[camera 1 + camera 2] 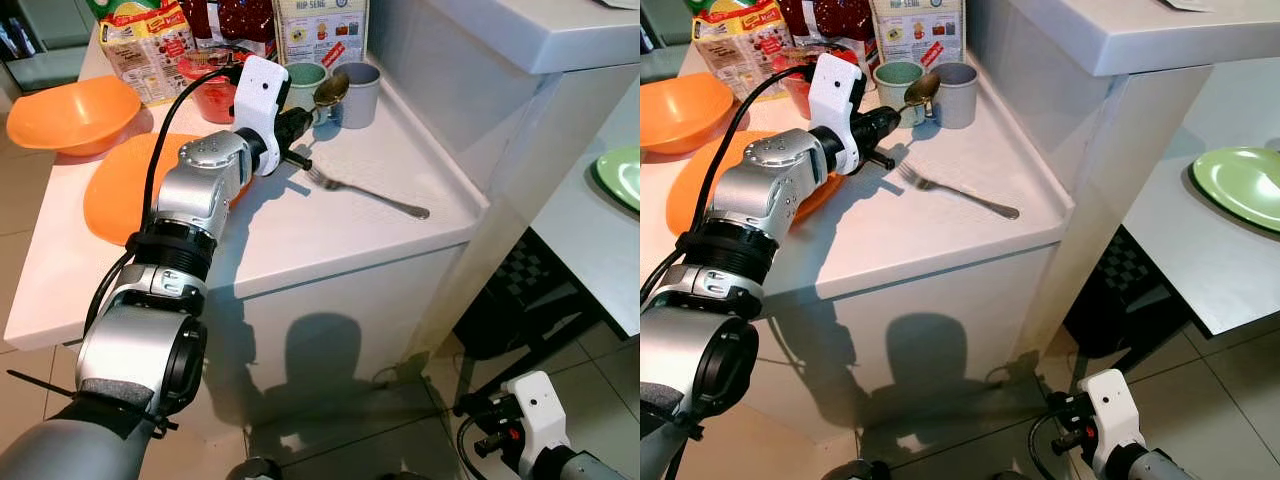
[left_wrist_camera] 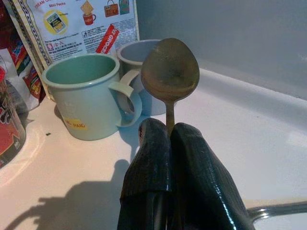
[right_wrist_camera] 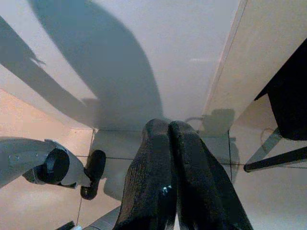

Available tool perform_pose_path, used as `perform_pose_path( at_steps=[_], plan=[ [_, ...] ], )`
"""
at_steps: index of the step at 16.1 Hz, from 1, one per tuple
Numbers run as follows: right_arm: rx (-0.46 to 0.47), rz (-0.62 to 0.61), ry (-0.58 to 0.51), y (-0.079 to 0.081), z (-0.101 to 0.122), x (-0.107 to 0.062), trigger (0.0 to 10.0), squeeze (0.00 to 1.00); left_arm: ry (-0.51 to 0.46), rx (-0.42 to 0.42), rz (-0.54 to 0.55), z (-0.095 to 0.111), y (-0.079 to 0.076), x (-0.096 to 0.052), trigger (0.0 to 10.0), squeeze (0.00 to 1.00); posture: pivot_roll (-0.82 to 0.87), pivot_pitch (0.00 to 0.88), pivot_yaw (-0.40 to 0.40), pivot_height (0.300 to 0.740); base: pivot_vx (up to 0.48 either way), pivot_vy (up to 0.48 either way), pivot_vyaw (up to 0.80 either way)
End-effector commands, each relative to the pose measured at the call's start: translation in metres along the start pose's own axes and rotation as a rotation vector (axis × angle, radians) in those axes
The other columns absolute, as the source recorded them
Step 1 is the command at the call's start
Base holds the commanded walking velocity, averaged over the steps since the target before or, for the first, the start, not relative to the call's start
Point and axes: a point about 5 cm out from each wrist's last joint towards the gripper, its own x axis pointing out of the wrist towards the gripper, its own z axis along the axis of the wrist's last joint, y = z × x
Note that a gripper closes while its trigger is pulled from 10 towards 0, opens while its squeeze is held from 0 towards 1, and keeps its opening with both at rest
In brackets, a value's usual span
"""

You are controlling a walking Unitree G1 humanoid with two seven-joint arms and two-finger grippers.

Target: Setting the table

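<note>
Far left of the fork, an orange bowl sits on the white counter, and nearer the fork an orange plate lies flat, partly under the left arm. Behind the plate there's a yellow packet and a red tub at the back of the counter. Now the left gripper reaches out above the counter, behind the fork, its two black fingers pressed tight on the handle of a spoon; the spoon's bowl stands up beyond the fingertips, right in front of the mugs. Just behind it, the green mug and the grey mug stand upright side by side, touching or nearly so, the grey one the more to the right, with a printed box behind them. The fork itself lies flat on the counter, tines toward the left gripper, handle pointing to the counter's right front corner. Further right of the fork, past a tall white ledge, a green plate rests on a lower white table. Down low, right of the fork and below counter level, the right gripper hangs over the tiled floor, its fingers closed together with nothing between them.
</note>
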Motion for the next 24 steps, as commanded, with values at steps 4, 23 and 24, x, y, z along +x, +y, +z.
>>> perform_pose_path(
  at_steps=[4,23,24],
  plan=[
    [-0.005,-0.004,-0.006,0.001,0.001,-0.001,10.0,0.00,-0.020,0.008,-0.029,0.001,-0.008,0.000,0.0,0.00,-0.13,0.070,0.028,0.740,0.000,0.000,0.00],
    [-0.052,0.018,-0.065,-0.010,0.011,0.022,10.0,0.00,-0.153,-0.025,0.051,0.022,-0.025,-0.057,0.0,0.00,-0.02,0.000,-0.020,0.740,0.000,0.000,0.00],
    [-0.057,0.023,-0.068,-0.010,0.011,0.024,10.0,0.00,-0.139,-0.029,0.055,0.019,-0.026,-0.060,0.0,0.00,-0.01,0.000,-0.021,0.740,0.000,0.000,0.00]
  ],
)
